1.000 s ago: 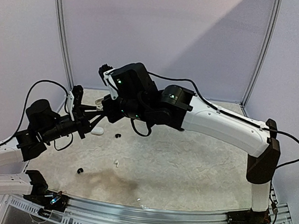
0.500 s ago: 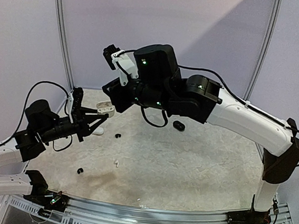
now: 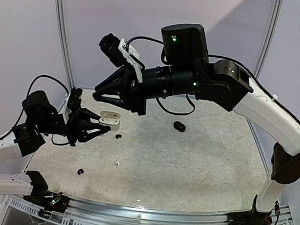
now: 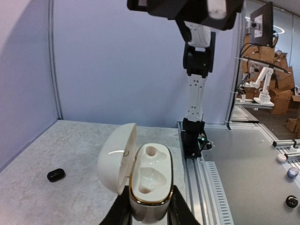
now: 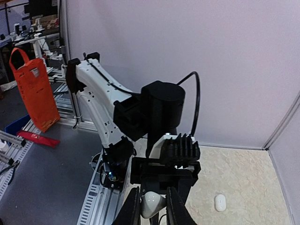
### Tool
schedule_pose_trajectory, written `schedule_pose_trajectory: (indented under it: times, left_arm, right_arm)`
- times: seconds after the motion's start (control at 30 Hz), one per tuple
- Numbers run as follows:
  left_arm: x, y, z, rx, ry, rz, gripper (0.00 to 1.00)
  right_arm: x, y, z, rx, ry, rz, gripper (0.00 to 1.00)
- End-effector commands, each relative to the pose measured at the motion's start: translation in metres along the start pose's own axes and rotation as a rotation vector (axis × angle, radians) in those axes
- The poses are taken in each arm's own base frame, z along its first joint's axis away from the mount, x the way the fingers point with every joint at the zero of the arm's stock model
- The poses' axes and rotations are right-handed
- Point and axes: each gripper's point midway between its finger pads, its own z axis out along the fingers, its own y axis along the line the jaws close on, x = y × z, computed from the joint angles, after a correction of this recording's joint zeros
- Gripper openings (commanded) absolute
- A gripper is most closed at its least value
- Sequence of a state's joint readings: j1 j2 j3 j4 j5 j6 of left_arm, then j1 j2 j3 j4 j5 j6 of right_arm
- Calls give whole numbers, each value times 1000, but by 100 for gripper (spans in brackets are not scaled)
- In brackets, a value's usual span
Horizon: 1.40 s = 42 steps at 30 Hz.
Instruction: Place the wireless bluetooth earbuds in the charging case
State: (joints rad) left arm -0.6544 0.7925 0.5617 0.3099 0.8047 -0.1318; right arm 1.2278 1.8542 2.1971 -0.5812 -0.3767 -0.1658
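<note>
Loose earbuds (image 3: 117,164) lying on the near table (image 3: 198,165), left gripper (image 4: 150,213) at the left clamping an open white case (image 4: 150,173), black case (image 3: 179,126) sitting farther right, right gripper (image 5: 153,209) hanging high above the far side, pinching a white earbud (image 5: 152,201).

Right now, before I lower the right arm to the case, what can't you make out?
Right wrist view: the white rounded thing in the right claw is partly hidden by the fingers; earbud or not, unclear.
Top view: the loose white earbud is too small to show its orientation.
Left wrist view: the left claw covers the base of the open case.
</note>
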Motion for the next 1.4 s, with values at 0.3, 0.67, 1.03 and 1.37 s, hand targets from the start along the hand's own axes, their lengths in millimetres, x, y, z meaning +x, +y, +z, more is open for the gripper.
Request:
schedule_pose_trajectory:
  times: [0.3,0.67,1.03,1.37]
  left_arm:
    - [-8,-26,7,199,23,28,0]
    - [-8,-27,7,200,23,44,0]
    - [-7,-26,7,196,24,42,0]
    - [-7,-26,7,191,22,45,0]
  right_arm:
    - [49,22,14,-177,149,-135,0]
    - [79,6,21,-122,219,-155,0]
    - [74,-2,13,-80,189,-149,0]
    - [87,1,12,-101,231,-118,0]
